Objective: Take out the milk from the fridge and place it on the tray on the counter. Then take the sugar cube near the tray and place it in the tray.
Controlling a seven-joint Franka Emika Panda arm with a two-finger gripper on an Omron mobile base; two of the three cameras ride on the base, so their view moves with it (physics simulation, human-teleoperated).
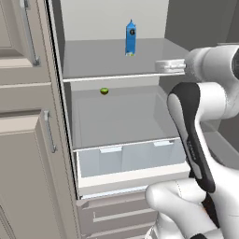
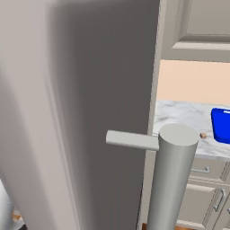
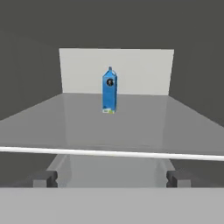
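Note:
The milk [image 1: 130,38] is a small blue gabled carton standing upright toward the back of the upper shelf in the open fridge [image 1: 116,116]. In the hand view the milk [image 3: 109,90] stands straight ahead, well beyond the shelf's front edge. My gripper [image 1: 162,66] hovers at the shelf's front right, level with it and short of the carton. Its fingertips [image 3: 43,178] stand wide apart, so the gripper [image 3: 111,179] is open and empty. On the marble counter [image 2: 179,114] lies the blue tray [image 2: 221,126], with the tiny tan sugar cube [image 2: 203,135] just left of it.
A small green round item [image 1: 104,91] lies on the lower shelf. Translucent drawers [image 1: 130,158] sit below it. The open grey fridge door [image 2: 76,112] and its handle bar [image 2: 173,179] stand between the fridge and the counter. Beige cabinets [image 1: 23,140] flank the fridge's left.

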